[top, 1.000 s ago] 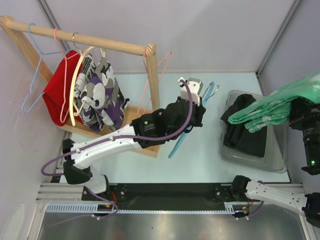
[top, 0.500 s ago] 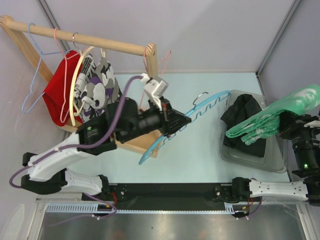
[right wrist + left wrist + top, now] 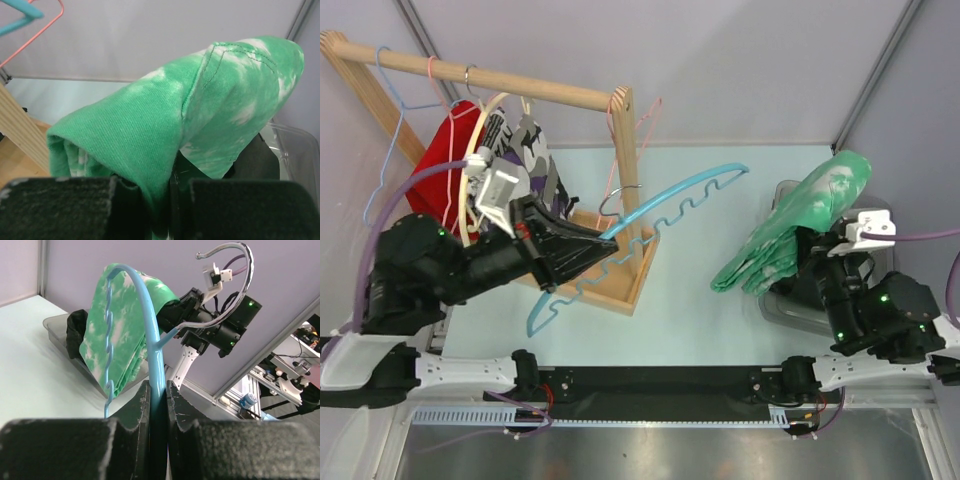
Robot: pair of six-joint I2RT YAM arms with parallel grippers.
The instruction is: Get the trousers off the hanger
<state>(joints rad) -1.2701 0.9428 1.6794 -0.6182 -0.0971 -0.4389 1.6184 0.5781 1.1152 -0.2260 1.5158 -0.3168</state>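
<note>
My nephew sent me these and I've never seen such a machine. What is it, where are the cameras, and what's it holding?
Two robot arms are bolted to the near edge of a table. One picture looks down from above; the other two come from cameras on each wrist. The left gripper is shut on a blue hanger, the right gripper on green trousers, off the hanger. On it stand a wooden rack of clothes and a clear bin holding a dark garment.

Clothes rack (image 3: 530, 88) at the desk's far left corner, hanger (image 3: 665, 192) across its right end; trousers (image 3: 800, 215) above the bin (image 3: 778, 312) at the right edge.
</note>
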